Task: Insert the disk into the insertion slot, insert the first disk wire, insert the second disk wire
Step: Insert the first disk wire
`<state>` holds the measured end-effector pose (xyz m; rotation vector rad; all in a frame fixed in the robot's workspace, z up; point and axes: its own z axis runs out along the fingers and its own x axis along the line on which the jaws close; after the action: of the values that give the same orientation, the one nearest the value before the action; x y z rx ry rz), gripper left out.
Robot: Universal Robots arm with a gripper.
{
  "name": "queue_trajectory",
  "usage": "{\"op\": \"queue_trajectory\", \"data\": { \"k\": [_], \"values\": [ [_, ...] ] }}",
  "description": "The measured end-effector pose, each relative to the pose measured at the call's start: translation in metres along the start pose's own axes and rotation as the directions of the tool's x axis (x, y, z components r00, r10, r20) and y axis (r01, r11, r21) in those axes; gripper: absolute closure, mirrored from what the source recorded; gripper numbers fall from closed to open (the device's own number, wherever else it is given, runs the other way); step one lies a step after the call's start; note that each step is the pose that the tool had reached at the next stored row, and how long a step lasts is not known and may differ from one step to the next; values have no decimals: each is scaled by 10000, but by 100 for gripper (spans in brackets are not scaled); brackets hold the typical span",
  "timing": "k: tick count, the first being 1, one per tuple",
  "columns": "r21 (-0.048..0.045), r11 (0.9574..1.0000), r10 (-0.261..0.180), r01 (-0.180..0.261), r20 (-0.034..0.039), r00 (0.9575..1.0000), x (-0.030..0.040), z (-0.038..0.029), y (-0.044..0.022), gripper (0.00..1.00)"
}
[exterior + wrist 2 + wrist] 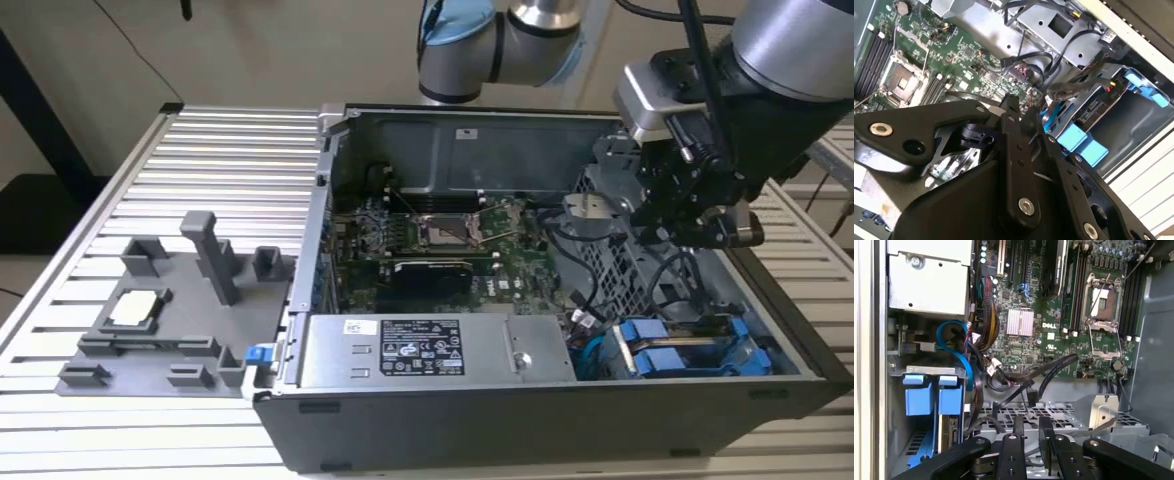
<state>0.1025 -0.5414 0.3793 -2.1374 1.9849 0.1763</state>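
- Blue plastic marks the disk (674, 358). Its bright bracket sits in the near corner of the computer case (534, 420), on the exterior view's right, just beside the power-supply box (414, 350).
- In the first wrist view the disk (929, 400) is inside the insertion slot (929, 371). Grey sheet metal frames it and the two blue tabs face outward.
- A blue cable (961, 357) curves down past the slot's edge. I cannot tell where it ends.
- A black wire with a small connector (1030, 397) hangs loose over the case floor, between the motherboard (1054, 335) and the perforated cage wall (999, 412). I cannot tell whether any wire is plugged into the disk.
- My claw (1031, 420) hangs inside the case, above that perforated wall and near the loose connector but not touching it. The disk is off to one side.
- The fingers (1019, 427) stand a narrow gap apart. Grey metal shows through the gap and nothing is held between them.
- In the second wrist view the claw (1020, 107) points over the edge of the motherboard, with the blue bracket (1079, 142) near it.
- My arm (787, 50) reaches in over the case's far corner on the exterior view's right.
- The case stands on a slatted aluminium table (227, 150). A grey fixture tray (160, 320) lies toward the table's edge on the exterior view's left.
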Motion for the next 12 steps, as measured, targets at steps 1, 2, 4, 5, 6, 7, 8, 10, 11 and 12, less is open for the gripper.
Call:
{"op": "queue_trajectory", "data": {
  "k": [1, 2, 4, 5, 6, 7, 8, 10, 11, 12],
  "values": [
    [15, 10000, -23, 23, -1, 10000, 0, 3, 22, 73],
    [27, 10000, -53, 53, 1, 10000, -1, 7, 43, 73],
    [44, 9999, -124, 124, 4, 9999, 0, 16, 76, 73],
    [48, 9998, -170, 170, 5, 9999, -1, 20, 90, 73],
    [51, 9997, -218, 218, 8, 9998, -1, 23, 104, 73],
    [51, 9996, -267, 267, 11, 9996, -1, 26, 117, 73],
    [48, 9995, -319, 319, 15, 9995, -1, 28, 128, 73],
    [36, 9990, -437, 437, 24, 9990, -2, 33, 151, 73],
    [28, 9988, -492, 492, 29, 9988, -2, 36, 163, 73],
    [19, 9985, -546, 546, 32, 9985, -2, 37, 174, 73]
  ]
}}
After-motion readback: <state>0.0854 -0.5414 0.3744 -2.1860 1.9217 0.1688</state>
